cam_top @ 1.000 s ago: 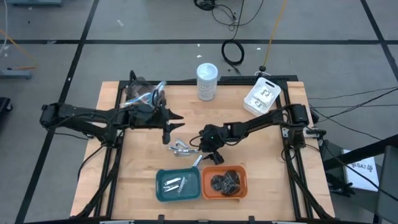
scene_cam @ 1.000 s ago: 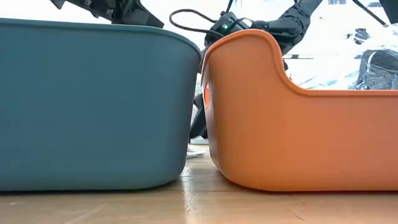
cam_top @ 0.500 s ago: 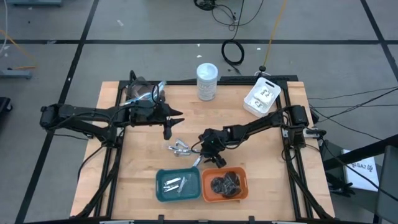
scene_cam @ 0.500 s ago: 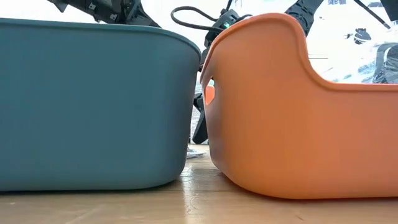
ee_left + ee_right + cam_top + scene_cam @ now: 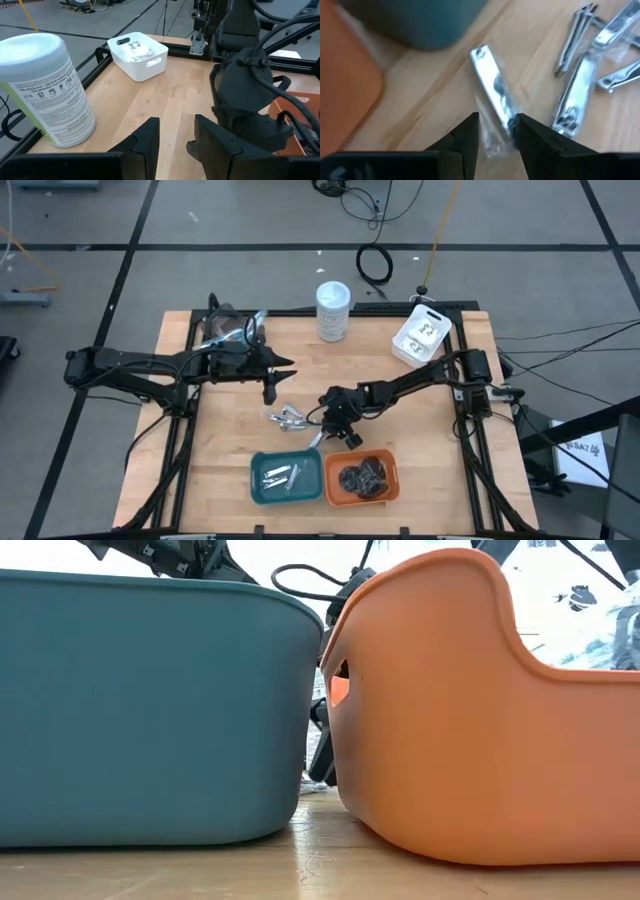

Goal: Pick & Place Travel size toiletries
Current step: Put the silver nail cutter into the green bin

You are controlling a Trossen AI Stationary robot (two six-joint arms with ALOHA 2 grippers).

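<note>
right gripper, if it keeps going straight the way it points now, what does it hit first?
Most likely the silver nail clipper lying on the table: the right gripper points down at it, fingers either side of its near end. Depth is unclear.

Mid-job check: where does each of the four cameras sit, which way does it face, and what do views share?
High: overhead, straight down; left gripper, right gripper.
Low: table height, behind teal plastic tray and orange plastic tray.
Left wrist: faces white-lidded jar, white bin, right arm.
Right wrist: fingers straddle a wrapped silver nail clipper.
Shared: both trays, high and low.
</note>
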